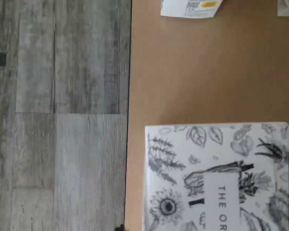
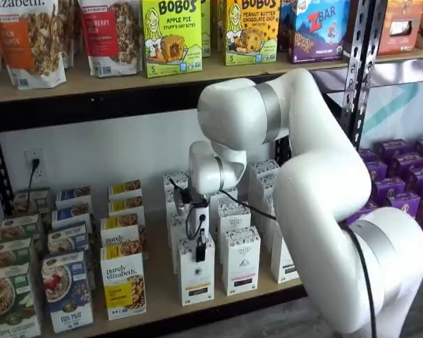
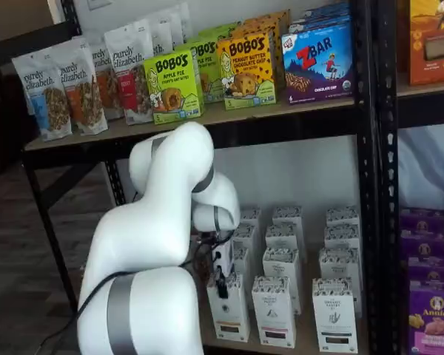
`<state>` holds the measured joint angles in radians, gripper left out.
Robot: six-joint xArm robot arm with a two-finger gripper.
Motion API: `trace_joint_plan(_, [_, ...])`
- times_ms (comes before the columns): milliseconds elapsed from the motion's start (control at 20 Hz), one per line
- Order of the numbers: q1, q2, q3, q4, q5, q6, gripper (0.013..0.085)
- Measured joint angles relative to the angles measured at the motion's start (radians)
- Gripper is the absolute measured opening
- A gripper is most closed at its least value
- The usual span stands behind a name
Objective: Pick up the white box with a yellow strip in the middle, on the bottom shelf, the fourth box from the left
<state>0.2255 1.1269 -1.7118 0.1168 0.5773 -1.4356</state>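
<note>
One white robot arm (image 2: 317, 183) reaches across the light tan wooden bottom shelf (image 2: 158, 299) with its black front beam. The tall white carton with a yellow strip low on its front (image 2: 196, 273) stands at the shelf's front edge, speckled top (image 1: 216, 175) visible in the wrist view. The gripper (image 2: 199, 251) hangs just above it; from the side no gap shows, though its jaws stand wide apart, holding nothing.

You see the tool (image 2: 199, 248) hanging just above the front carton (image 2: 196, 276) on the bottom shelf (image 2: 155, 310). At that carton's three o'clock stands another carton (image 2: 241, 260); at its nine o'clock, the granola box (image 2: 123, 282), with a cereal box (image 2: 67, 290) further out. More cartons line up behind. The upper shelf (image 2: 92, 83) carries bags and boxes.
</note>
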Motion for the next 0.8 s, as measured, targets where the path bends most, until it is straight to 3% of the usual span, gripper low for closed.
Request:
trace_joint_plan(700, [0.004, 0.024, -0.003, -0.022, -0.03, 0.022, 0.085])
trace_joint_plan(800, [0.004, 0.025, -0.003, -0.016, -0.03, 0.015, 0.077])
